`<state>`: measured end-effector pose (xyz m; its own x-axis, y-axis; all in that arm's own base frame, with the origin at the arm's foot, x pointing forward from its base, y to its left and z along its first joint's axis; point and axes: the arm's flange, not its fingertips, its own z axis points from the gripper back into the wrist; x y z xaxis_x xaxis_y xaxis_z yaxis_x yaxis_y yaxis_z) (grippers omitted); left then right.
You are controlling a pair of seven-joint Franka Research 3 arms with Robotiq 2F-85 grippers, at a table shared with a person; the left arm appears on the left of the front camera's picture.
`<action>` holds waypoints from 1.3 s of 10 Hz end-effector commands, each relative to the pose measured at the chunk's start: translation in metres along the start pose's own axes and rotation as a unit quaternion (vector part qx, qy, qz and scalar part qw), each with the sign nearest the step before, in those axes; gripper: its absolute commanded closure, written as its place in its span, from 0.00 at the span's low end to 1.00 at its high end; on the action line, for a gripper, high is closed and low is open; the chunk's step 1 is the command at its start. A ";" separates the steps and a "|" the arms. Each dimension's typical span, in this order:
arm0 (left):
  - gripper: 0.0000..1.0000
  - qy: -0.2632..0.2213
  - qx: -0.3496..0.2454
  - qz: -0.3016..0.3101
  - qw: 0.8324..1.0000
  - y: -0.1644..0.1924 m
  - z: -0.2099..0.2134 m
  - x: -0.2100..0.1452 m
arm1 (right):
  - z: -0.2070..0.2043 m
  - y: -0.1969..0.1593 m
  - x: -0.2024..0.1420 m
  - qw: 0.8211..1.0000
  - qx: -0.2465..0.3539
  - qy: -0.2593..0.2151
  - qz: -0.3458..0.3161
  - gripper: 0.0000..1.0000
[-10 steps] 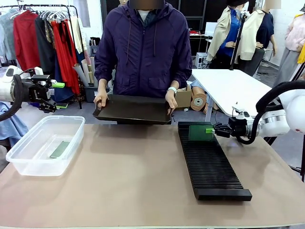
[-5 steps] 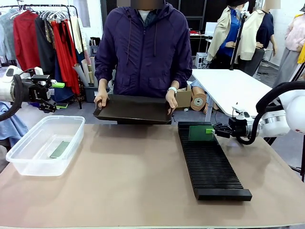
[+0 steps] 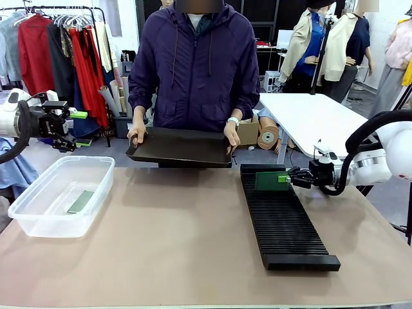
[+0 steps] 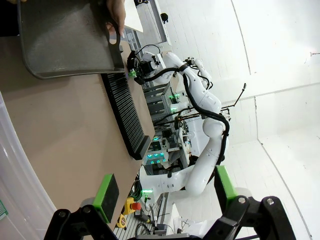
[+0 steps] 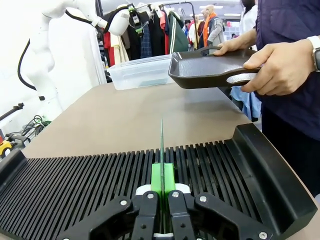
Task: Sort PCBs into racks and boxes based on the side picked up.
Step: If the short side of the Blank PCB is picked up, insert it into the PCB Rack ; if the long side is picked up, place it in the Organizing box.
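Right tool [image 3: 288, 177] is pinching one PCB [image 3: 271, 181] edge-on, green pads pressed onto its near edge. The board stands upright over the far end of the slotted black rack [image 3: 283, 219], near the person's side. From the right wrist view the PCB [image 5: 161, 150] reads as a thin vertical line running straight out from between the fingers, its lower edge down among the rack [image 5: 150, 185] slots. Whether it is fully seated in a slot or just resting on the ribs I cannot tell.

Step in hand, as I judge it: seating this board in a slot. To do it well, keep the board plumb and parallel to the slot walls, lower straight, and only let go once the bottom edge is clearly inside one slot. A slight roll of the wrist would bridge two ribs and jam or tip the board.

Left tool [image 4: 165, 200] hangs spread wide and empty, off the left end of the worktop [image 3: 180, 244], above and behind the clear plastic box [image 3: 61, 193]. A second PCB [image 3: 81, 201] lies flat on the box floor.

The person holds a shallow black tray [image 3: 180, 148] in both hands just over the far worktop edge, beside the rack end.
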<state>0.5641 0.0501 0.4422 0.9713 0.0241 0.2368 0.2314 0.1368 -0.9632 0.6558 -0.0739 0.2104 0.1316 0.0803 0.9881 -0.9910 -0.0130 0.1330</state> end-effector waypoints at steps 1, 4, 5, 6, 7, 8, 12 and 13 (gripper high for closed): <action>0.00 -0.001 0.001 -0.002 1.000 -0.002 0.001 0.001 | -0.001 0.001 -0.009 1.000 0.008 0.015 0.022 1.00; 0.00 -0.001 0.001 -0.002 1.000 -0.002 0.001 0.001 | 0.001 -0.004 -0.015 1.000 0.001 0.007 0.002 1.00; 0.00 -0.001 0.001 -0.002 1.000 -0.002 0.001 0.001 | 0.001 -0.004 -0.015 1.000 -0.001 0.002 0.002 1.00; 0.00 -0.001 0.001 -0.002 1.000 -0.002 0.001 0.001 | 0.002 -0.004 -0.012 1.000 -0.005 -0.010 0.000 1.00; 0.00 -0.001 0.001 -0.002 1.000 -0.002 0.001 0.001 | 0.002 -0.004 -0.009 1.000 -0.008 -0.014 -0.007 0.88; 0.00 -0.001 0.001 -0.002 1.000 -0.002 0.001 0.001 | 0.003 -0.004 -0.007 1.000 -0.011 -0.023 -0.008 0.68; 0.00 -0.001 0.001 -0.002 1.000 -0.002 0.001 0.001 | 0.005 -0.002 0.000 0.999 -0.012 -0.033 0.005 0.00; 0.00 -0.001 0.001 -0.002 1.000 -0.002 0.001 0.001 | 0.005 -0.002 0.002 0.999 -0.011 -0.034 0.006 0.00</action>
<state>0.5641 0.0501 0.4422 0.9713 0.0241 0.2368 0.2314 0.1368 -0.9632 0.6552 -0.0796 0.2053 0.1316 0.0384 0.9906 -0.9913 0.0065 0.1314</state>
